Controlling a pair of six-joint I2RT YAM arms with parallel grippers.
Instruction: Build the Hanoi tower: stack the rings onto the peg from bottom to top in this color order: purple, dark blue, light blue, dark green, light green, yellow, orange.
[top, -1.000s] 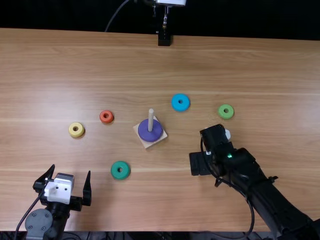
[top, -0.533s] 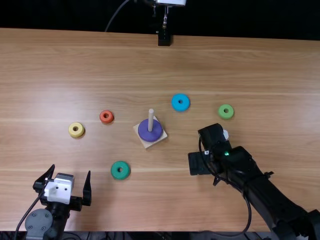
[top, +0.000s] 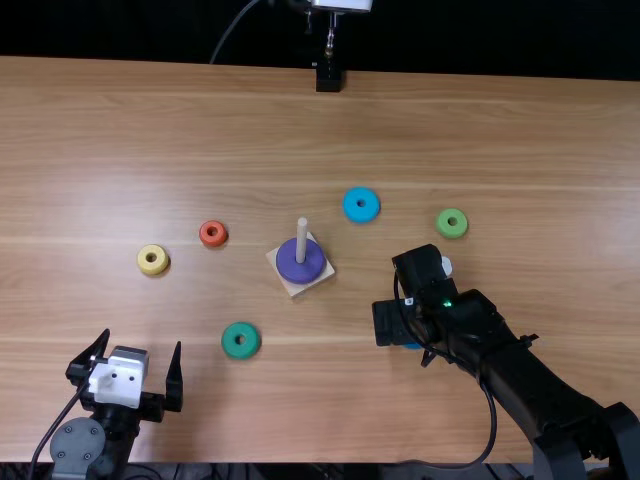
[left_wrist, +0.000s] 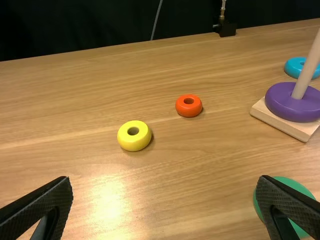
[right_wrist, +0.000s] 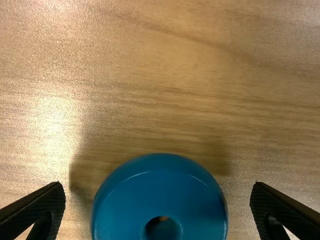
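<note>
Two arms, fingers spread: right gripper (top: 390, 322) aimed down over the dark blue ring (right_wrist: 160, 192), left gripper (top: 143, 338) forward.

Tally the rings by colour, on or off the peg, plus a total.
Purple ring: 1 (on the peg)
Dark blue ring: 1
Light blue ring: 1
Dark green ring: 1
Light green ring: 1
Yellow ring: 1
Orange ring: 1
Total: 7 (1 on the peg, 6 off)
</note>
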